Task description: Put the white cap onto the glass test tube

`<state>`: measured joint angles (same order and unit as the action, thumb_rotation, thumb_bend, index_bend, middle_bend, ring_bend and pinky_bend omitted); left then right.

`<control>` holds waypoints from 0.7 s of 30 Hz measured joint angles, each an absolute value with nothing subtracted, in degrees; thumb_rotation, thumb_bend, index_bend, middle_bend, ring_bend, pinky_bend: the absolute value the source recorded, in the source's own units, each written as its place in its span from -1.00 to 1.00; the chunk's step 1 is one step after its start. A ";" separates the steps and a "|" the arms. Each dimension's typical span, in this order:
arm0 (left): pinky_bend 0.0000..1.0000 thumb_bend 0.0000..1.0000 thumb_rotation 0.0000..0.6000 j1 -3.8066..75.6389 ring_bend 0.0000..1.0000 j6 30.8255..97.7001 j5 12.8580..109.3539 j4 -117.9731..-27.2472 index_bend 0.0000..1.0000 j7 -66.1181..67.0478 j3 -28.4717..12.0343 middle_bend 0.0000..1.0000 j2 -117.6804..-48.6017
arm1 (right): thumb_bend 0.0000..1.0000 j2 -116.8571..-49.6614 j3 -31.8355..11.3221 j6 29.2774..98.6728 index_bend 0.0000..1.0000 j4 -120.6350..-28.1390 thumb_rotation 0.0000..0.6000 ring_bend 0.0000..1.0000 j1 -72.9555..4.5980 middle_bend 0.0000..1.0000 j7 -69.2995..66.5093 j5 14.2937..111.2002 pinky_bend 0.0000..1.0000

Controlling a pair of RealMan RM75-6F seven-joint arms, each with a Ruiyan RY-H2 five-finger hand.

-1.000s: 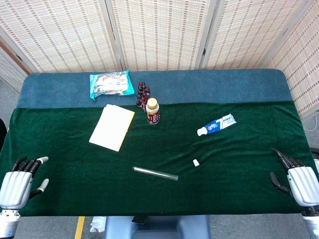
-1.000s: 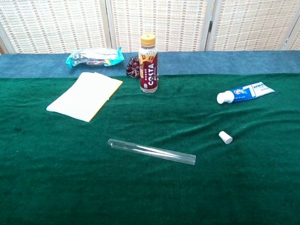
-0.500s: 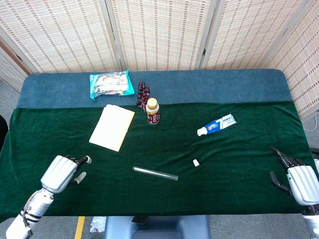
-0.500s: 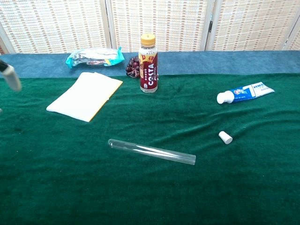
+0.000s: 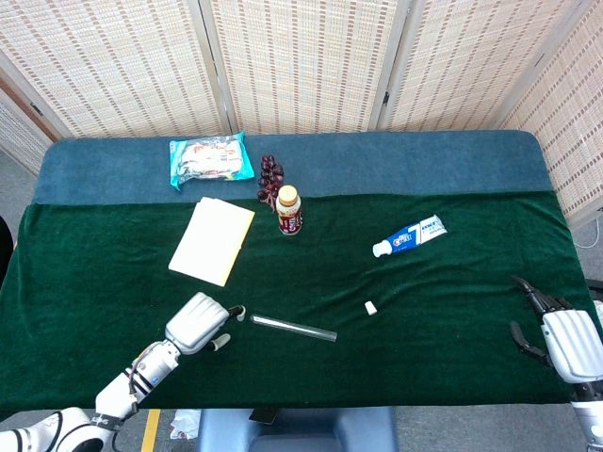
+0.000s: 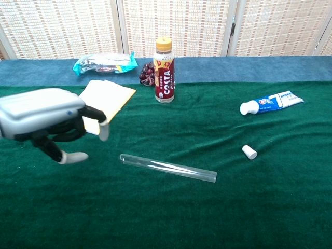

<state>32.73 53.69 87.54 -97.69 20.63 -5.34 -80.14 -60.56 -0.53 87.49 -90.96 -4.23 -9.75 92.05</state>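
Note:
The glass test tube (image 5: 293, 327) (image 6: 167, 167) lies flat on the green cloth near the front middle. The small white cap (image 5: 371, 307) (image 6: 249, 152) lies on the cloth to the tube's right, apart from it. My left hand (image 5: 200, 323) (image 6: 47, 119) hovers just left of the tube's left end, fingers apart, holding nothing. My right hand (image 5: 563, 340) stays at the table's front right corner, fingers apart and empty; the chest view does not show it.
A Costa bottle (image 5: 289, 210) (image 6: 164, 70) stands at the back middle with dark grapes (image 5: 269, 177) behind it. A yellow-white pad (image 5: 213, 240), a snack packet (image 5: 207, 158) and a toothpaste tube (image 5: 408, 235) (image 6: 271, 102) also lie on the table.
My left hand has moved right from the table's front left corner to just beside the tube's left end. The right hand, tube and cap have stayed put.

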 measured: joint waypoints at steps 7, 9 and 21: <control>0.69 -0.30 1.00 36.16 0.84 50.63 80.79 -96.52 -0.12 27.18 -6.93 0.94 -86.34 | 0.03 -60.47 -1.08 86.78 -0.76 -90.81 1.00 -0.15 -4.79 -0.35 -10.18 91.70 -0.19; 0.69 -0.30 1.00 37.23 0.84 50.04 78.78 -95.89 -0.12 29.58 -7.42 0.94 -88.09 | 0.03 -60.43 -1.11 86.46 -0.76 -90.83 1.00 -0.14 -4.91 -0.35 -10.19 91.61 -0.19; 0.69 -0.30 1.00 42.90 0.84 49.21 64.51 -92.46 -0.09 40.78 -9.43 0.94 -95.69 | 0.03 -60.42 -1.24 85.66 -0.76 -90.47 1.00 -0.11 -5.06 -0.34 -10.70 90.92 -0.19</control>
<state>42.90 49.21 64.51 -92.46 40.78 -9.43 -95.69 -60.42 -1.24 85.66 -90.47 -5.06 -10.70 90.92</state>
